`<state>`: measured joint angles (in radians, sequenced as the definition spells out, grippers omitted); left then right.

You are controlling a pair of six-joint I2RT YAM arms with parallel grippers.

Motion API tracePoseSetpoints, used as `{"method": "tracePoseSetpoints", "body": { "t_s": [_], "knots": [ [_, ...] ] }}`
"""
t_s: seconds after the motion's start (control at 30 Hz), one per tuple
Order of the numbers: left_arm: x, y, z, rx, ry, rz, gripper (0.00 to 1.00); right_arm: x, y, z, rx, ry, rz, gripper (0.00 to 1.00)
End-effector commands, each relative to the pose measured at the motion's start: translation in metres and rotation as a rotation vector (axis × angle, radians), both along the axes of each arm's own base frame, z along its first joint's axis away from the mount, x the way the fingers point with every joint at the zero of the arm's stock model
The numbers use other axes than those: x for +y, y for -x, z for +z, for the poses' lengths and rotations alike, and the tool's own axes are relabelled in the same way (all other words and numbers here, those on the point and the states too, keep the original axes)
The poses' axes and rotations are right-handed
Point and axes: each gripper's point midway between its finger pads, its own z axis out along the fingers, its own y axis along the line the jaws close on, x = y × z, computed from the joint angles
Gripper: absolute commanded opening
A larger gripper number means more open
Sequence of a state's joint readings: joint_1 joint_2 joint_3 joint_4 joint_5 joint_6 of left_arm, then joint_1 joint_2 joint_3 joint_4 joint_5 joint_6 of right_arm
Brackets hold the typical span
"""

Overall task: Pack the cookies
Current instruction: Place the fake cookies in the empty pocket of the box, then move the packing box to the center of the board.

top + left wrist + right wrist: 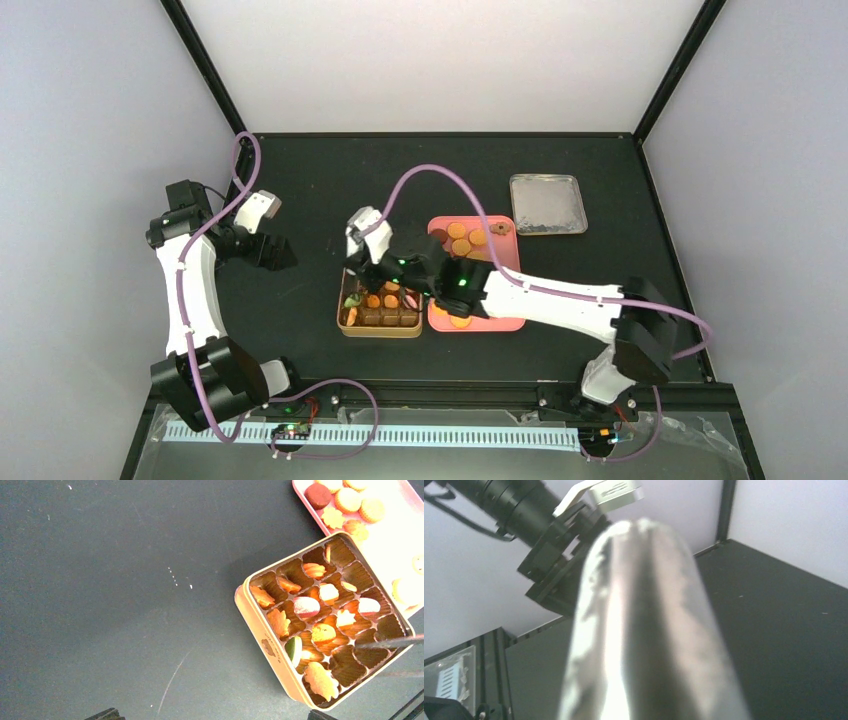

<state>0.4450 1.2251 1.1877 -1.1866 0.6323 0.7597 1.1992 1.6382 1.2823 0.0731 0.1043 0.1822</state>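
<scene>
The right gripper (392,272) hangs over the open tin (260,630) near the middle of the black table (300,180). It is clenched on a pair of metal tongs (644,630), which fill the right wrist view as one broad, blurred strip of bright metal. From the left wrist view the thin tips of the tongs reach in over the tin's right corner, above an empty brown cup. I cannot tell whether they touch anything there.

The cookies (306,606) are split between two places. Some sit in the tin's cups: orange leaf and flower shapes, a couple of pale pink-and-white ones, and one with a green edge (that one stands tilted in its cup). Several cups along the right side hold nothing. The rest lie on the pink tray (395,545), which rests just beside the tin on its right, the two edges touching or nearly so. There I see round golden cookies, a flower-shaped one and a dark brown one at the far end.

A square metal lid (547,205) lies apart, beyond the tray toward the table's far right.

The left gripper (272,252) hovers well to the left of the tin with its jaws spread wide, gripping nothing.
</scene>
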Motion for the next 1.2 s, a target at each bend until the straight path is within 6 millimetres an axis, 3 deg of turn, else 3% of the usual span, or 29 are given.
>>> {"method": "tracePoseSetpoints", "body": {
  "t_s": [0.0,0.23,0.4,0.57,0.8,1.03,1.17],
  "knots": [
    [-0.004,0.003,0.003,-0.004,0.023,-0.021,0.99,-0.038,-0.018,0.029,-0.020,-0.088,-0.102,0.25],
    [-0.019,0.013,-0.003,0.017,0.096,-0.092,0.99,-0.084,-0.021,0.005,0.001,-0.036,-0.204,0.25],
    [-0.030,0.023,-0.018,0.048,0.136,-0.147,0.99,-0.136,-0.030,-0.018,0.030,0.000,-0.330,0.25],
    [-0.033,0.028,-0.045,0.067,0.116,-0.190,0.99,-0.192,-0.039,-0.049,0.075,0.046,-0.459,0.25],
    [-0.032,0.034,-0.100,0.111,0.021,-0.228,0.98,-0.258,-0.047,-0.066,0.114,0.135,-0.670,0.25],
    [-0.039,0.035,-0.134,0.125,-0.057,-0.264,0.98,-0.292,-0.044,-0.087,0.149,0.240,-0.800,0.26],
    [-0.045,0.035,-0.146,0.119,-0.106,-0.295,0.97,-0.296,-0.044,-0.095,0.154,0.249,-0.818,0.28]
  ]
}}
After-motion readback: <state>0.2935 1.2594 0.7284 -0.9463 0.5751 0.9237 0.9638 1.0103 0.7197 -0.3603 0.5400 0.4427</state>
